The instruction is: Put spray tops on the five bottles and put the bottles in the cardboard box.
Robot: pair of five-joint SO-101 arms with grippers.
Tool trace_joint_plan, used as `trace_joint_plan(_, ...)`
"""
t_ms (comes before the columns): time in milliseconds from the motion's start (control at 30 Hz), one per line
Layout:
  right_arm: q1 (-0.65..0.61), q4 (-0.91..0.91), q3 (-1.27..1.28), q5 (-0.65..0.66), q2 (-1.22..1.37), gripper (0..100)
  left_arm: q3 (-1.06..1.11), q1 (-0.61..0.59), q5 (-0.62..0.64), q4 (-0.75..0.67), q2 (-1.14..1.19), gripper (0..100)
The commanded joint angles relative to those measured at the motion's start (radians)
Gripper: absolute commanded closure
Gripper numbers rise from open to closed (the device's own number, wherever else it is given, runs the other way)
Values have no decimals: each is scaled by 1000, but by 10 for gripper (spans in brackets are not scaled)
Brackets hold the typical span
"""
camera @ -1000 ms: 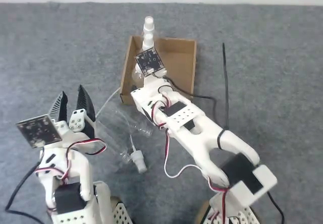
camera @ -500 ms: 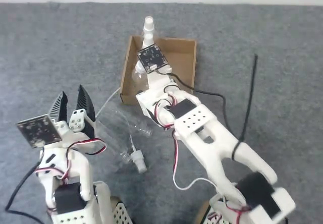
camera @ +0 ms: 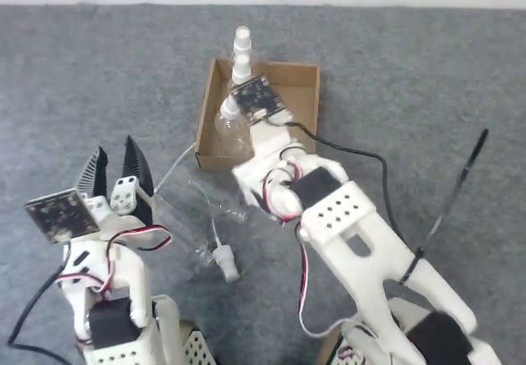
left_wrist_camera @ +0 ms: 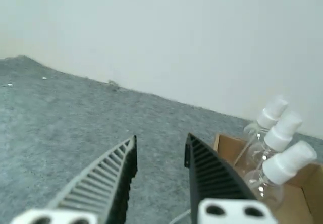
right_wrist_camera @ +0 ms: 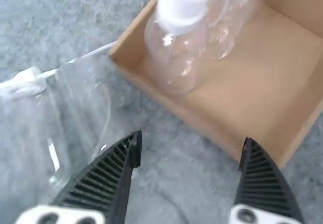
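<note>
Three clear bottles with white spray tops stand in the cardboard box point(camera: 300, 94) along its left wall: the nearest bottle point(camera: 229, 122), the middle one point(camera: 241, 67) and the far one point(camera: 242, 36). My right arm point(camera: 271, 147) hangs over the box's front edge. In the right wrist view my right gripper point(right_wrist_camera: 186, 153) is open and holds nothing, just above the box's front wall point(right_wrist_camera: 202, 118). Two loose clear bottles point(camera: 197, 205) lie on the carpet beside a loose spray top point(camera: 224, 261). My left gripper point(camera: 115, 164) is open and raised to the left of them.
Grey carpet point(camera: 427, 61) covers the table, and a pale wall runs along the back. A thin black cable point(camera: 460, 184) sticks up at the right of my right arm. A thin clear dip tube point(camera: 174, 168) lies between the loose bottles and the box.
My right arm's rear part has swung to the right and its wrist has shifted slightly right, uncovering the nearest bottle in the box. The left arm has barely moved.
</note>
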Motion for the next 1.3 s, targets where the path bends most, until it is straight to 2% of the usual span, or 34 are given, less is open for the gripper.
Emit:
trace_joint_plan(0,-61,31,-54,-5,-68,734,-4,-28,-41,-31,-20,852)
trace_joint_plan(233,-154,25,-55,-5,2,735,84,-143,-63,-37,-20,852)
trace_joint_plan(433,-246,30,-81,46,76,795,140,-149,-63,-37,-20,852)
trace_joint_plan(1033,-243,31,-245,215,360,800,159,-150,-68,-31,-20,852)
trace_joint_plan(1267,-193,33,-353,222,506,799,159,-150,-68,-31,-20,853)
